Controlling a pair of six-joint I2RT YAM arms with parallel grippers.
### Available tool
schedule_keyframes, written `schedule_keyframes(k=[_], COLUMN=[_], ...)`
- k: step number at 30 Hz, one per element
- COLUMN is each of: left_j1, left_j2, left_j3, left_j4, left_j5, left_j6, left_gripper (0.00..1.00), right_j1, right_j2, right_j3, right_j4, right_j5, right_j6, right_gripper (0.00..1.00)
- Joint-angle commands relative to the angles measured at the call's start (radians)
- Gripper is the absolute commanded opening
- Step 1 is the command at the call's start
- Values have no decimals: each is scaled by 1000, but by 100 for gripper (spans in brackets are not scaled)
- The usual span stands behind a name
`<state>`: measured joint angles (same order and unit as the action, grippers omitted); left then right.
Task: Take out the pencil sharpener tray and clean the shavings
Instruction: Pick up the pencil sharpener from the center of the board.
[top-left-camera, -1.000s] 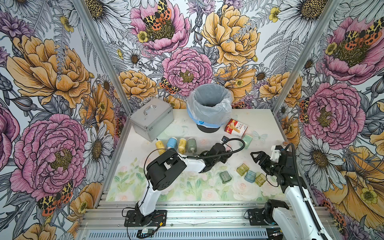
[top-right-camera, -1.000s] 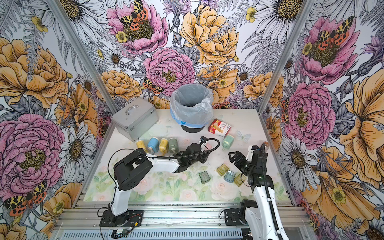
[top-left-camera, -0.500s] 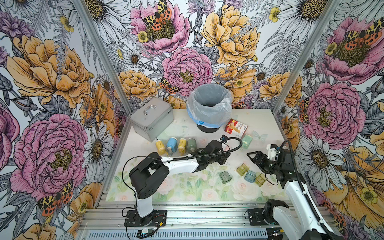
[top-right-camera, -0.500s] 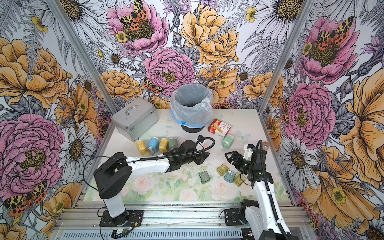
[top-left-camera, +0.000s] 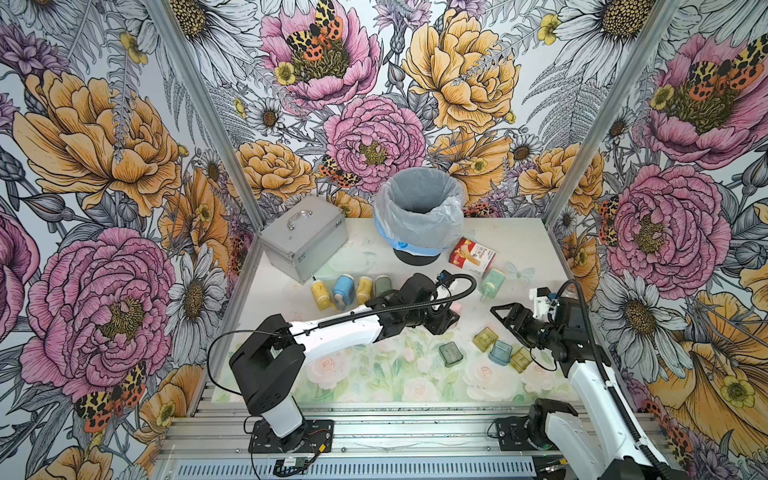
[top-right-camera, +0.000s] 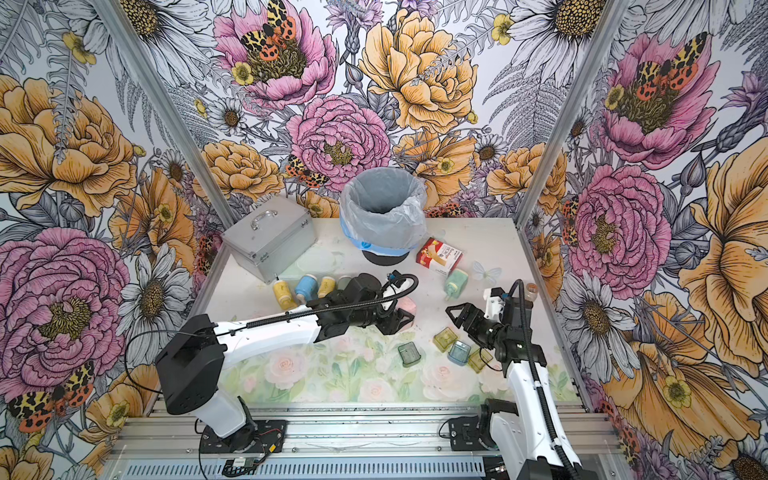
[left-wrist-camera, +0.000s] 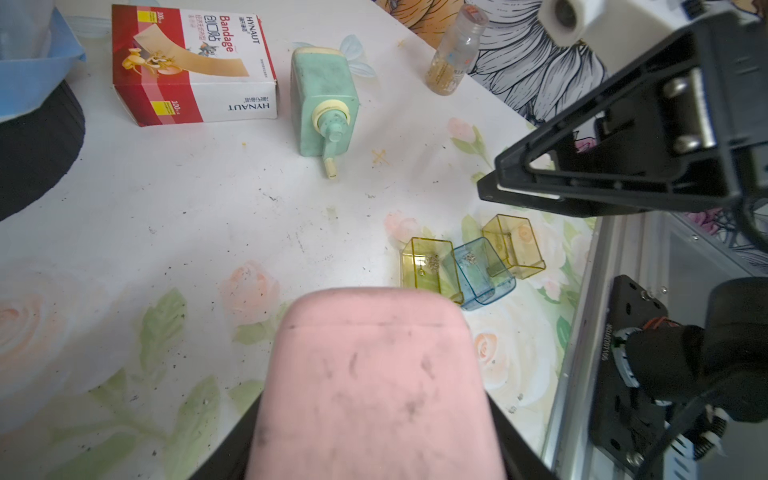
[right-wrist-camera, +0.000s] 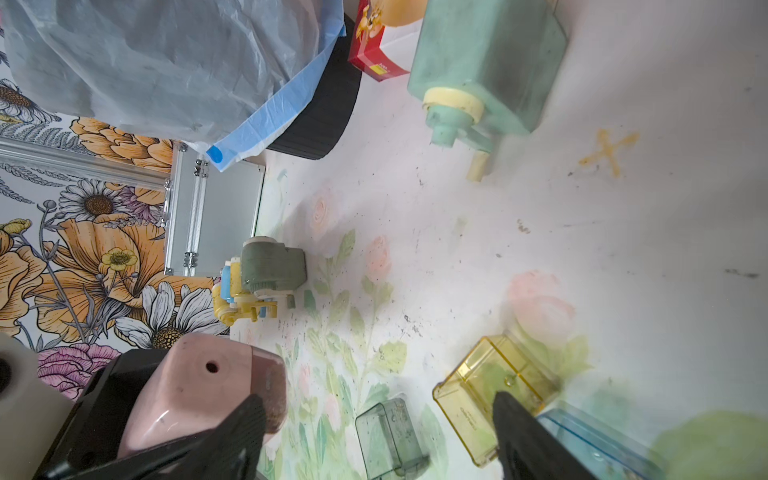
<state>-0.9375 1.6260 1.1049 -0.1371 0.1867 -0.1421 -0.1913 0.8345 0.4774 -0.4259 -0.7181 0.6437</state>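
My left gripper (top-left-camera: 446, 320) is shut on a pink pencil sharpener (left-wrist-camera: 374, 382), held well above the table's middle and also seen in a top view (top-right-camera: 405, 305). Its brownish tray (right-wrist-camera: 275, 392) sits in the sharpener's front end. My right gripper (top-left-camera: 503, 313) is open and empty, a short way right of the sharpener. In the right wrist view one of its fingers (right-wrist-camera: 232, 432) is close to the tray end. The shavings (right-wrist-camera: 411, 322) are dark flecks scattered over the tabletop.
Loose trays lie by the right gripper: green (top-left-camera: 451, 354), yellow (top-left-camera: 485, 338), blue (top-left-camera: 500, 352), yellow (top-left-camera: 520, 359). A lined bin (top-left-camera: 417, 216), a silver case (top-left-camera: 303, 237), a bandage box (top-left-camera: 473, 255), a teal sharpener (top-left-camera: 492, 282) and a row of sharpeners (top-left-camera: 349, 291) stand behind.
The left arm has swung its elbow out to the left and lifted its gripper, keeping the pink sharpener near the table's middle. My right gripper has crept left toward the sharpener.
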Motion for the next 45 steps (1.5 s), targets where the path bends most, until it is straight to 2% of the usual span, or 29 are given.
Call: schedule_keyframes(k=[1,10,17,22,27,36,42,45], left_j1=[14,54,75,90,101,124,145,161], left_j2=[-74,-220,-327,-403,-464,-496,-540,-567], left_j3=[-2,-53,-94,-119,-137,-143,-155,-163], left_j4=[-47,-74,-84,-92,-92,-96,-96,-96], left_j5=[101,199,256,316,415,666,755,770], left_j6=[-6,-32,-46,-52,-41,-44,-33,-34], left_gripper=[17,17,18,18,18,16,17,18], right_j1=[6,125,212,327,415,487,573,638], right_j2=[-15,-80,-101,-118,-136,-303,-263,-247], right_j3=[13,39,35,33,41,21,26,44], right_j4=[17,26,106,184,259,322,431,429], right_j5=[-47,-36,-42,-35,-82,-121,-206,-210], right_j6=[-16,-38,-20,-20,-20,-22,34,21], right_gripper=[86,88,93,94,95,95,97,99])
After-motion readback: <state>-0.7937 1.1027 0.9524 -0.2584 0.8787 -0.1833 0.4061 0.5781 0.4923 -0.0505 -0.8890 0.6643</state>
